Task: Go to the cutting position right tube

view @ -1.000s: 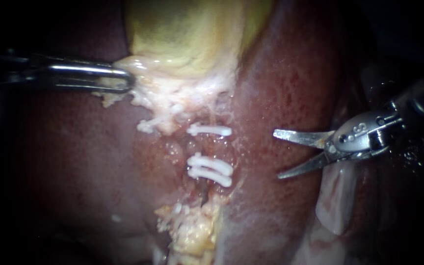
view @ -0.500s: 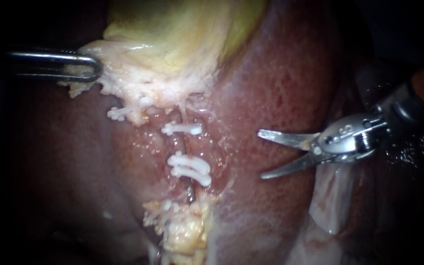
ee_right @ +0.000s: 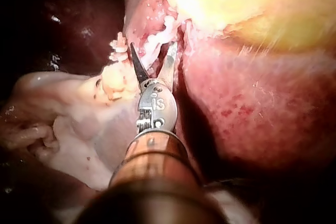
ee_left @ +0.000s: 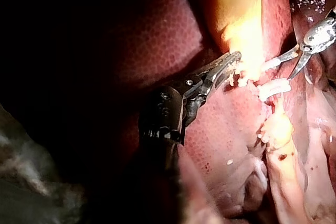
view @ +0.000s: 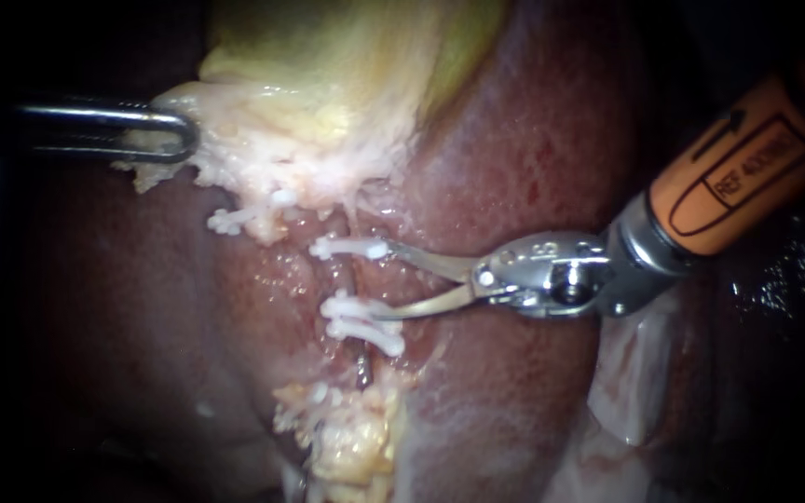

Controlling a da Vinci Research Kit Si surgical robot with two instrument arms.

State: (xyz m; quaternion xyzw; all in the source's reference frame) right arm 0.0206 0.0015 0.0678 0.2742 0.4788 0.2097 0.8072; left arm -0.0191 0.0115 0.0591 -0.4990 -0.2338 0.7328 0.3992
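White clips mark the right tube (view: 347, 277) at the centre of the endoscope frame: one clip (view: 351, 248) above and a pair of clips (view: 362, 321) below, with a short reddish stretch of tube bare between them. The right instrument (view: 384, 281) enters from the upper right, its orange-sleeved shaft ending in two thin blades. The blades stand apart in a narrow V and hold nothing. The upper tip touches the right end of the single clip and the lower tip lies against the pair, so the bare stretch sits just left of the tips. In the upper left, the left instrument (view: 184, 140) has its jaws closed on pale tissue (view: 235, 158) at the lower edge of the yellow gallbladder (view: 347, 56). Dark red liver (view: 533, 140) surrounds the field.
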